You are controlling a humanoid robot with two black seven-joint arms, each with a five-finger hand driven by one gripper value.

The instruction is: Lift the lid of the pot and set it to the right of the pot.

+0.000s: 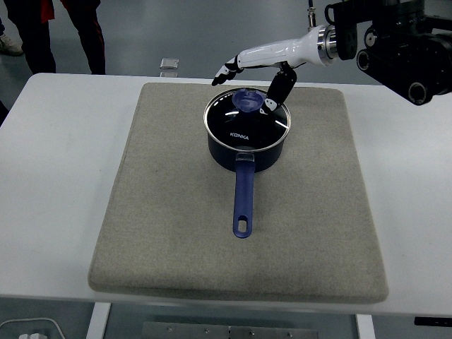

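Although the right hand (256, 74) hovers over the knob (248, 100) with fingers spread, thumb hanging just right of it, nothing is gripped. Lid (247, 118) sits closed on the pot (246, 141), mid-mat (169, 212). Judged: 0 steps done; grasp, lift, placing right remain.

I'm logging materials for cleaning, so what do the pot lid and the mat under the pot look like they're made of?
The pot lid looks like glass with a shiny metal rim: it is see-through and glinting. Its blue knob is probably plastic. The mat looks like matte grey-beige felt or woven fabric, with a fuzzy, unreflective surface.
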